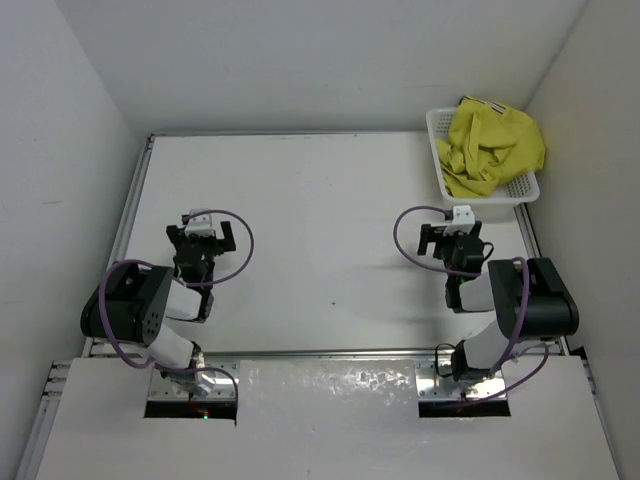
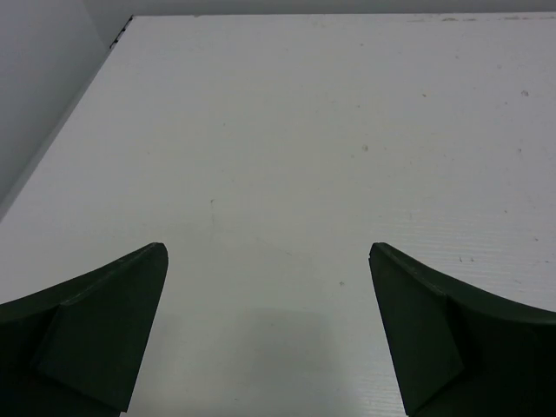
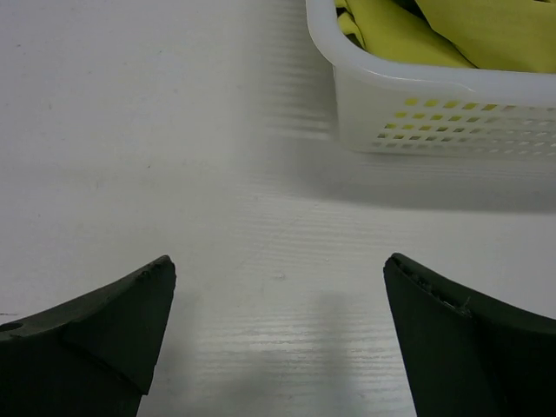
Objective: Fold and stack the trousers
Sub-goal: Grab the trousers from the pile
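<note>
The mustard yellow-green trousers (image 1: 490, 145) lie crumpled in a white basket (image 1: 437, 140) at the table's far right corner, spilling over its rim. The right wrist view catches them too, the trousers (image 3: 452, 30) showing above the basket's slotted wall (image 3: 434, 113). My right gripper (image 1: 448, 237) hovers over the table in front of that basket, open and empty (image 3: 278, 265). Far to the left my left gripper (image 1: 202, 232) is also open, with only bare white table between its fingers (image 2: 268, 252).
The white table (image 1: 320, 220) is bounded by grey walls at the left, back and right, with a metal rail along its left edge (image 1: 130, 210). Purple cables loop off both wrists. The arm bases sit at the near edge.
</note>
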Tool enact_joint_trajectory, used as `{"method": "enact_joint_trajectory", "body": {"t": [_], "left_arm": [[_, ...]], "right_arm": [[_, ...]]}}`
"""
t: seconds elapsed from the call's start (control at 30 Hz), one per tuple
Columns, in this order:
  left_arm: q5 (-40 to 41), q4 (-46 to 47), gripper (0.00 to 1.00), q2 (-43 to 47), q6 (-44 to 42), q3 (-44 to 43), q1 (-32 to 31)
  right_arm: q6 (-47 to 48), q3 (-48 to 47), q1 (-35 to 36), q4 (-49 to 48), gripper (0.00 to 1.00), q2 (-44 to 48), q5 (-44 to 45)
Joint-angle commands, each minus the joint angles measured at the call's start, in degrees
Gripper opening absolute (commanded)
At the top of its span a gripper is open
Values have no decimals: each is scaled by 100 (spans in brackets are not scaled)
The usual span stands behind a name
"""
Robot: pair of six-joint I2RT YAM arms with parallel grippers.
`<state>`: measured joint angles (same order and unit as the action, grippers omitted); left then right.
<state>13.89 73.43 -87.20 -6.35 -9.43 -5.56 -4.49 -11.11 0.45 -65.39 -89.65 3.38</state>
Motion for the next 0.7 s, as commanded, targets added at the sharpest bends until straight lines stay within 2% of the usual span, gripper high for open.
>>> {"method": "enact_joint_trajectory", "body": {"t": [0.0,0.1,0.2,0.3,0.33,0.37,0.4,0.43,0.47,0.5,0.53,0.57,0.6,0.63,0.67], "left_arm": [[-44,295,100,54,37,-103,38],[-53,286,100,36,46,-120,38],[-62,268,100,45,46,-120,55],[-184,225,100,10,46,-173,99],[-255,268,100,27,72,-173,160],[-394,-36,100,315,20,-277,169],[-622,-840,100,613,-32,-583,170],[-998,-2936,100,816,-242,-1126,170],[-2160,-3862,100,836,-1053,-2375,161],[-2545,-4611,100,732,-1253,-2971,152],[-2732,-5680,100,635,-1316,-3943,143],[-2716,-5960,100,512,-1395,-4231,126],[-2612,-6172,100,476,-1526,-4442,99],[-2350,-6531,100,441,-1893,-4740,-5],[-2243,-6865,100,432,-2062,-4935,-85]], "right_arm": [[45,-224,-27,-71,99,-35,-127],[89,-181,-27,95,99,385,-145],[-280,-408,-27,674,99,1272,-161],[-316,-1705,-27,2831,99,1810,-520],[-324,-2780,-27,4309,99,1784,-470],[-376,-3365,-27,5089,99,1540,-374],[-394,-4006,-193,5758,99,1312,-347],[-395,-5205,-333,6940,82,1040,-373],[-377,-5765,-396,7508,67,402,-416],[-447,-6362,-466,7984,54,82,-399],[-534,-7282,-588,8633,39,-243,-382],[-796,-7604,-651,8830,25,-777,-347],[-921,-8112,-712,8937,26,-1026,-346],[-1200,-8343,-835,9077,36,-1263,-103],[-1429,-8824,-966,9244,68,-1779,21]]}}
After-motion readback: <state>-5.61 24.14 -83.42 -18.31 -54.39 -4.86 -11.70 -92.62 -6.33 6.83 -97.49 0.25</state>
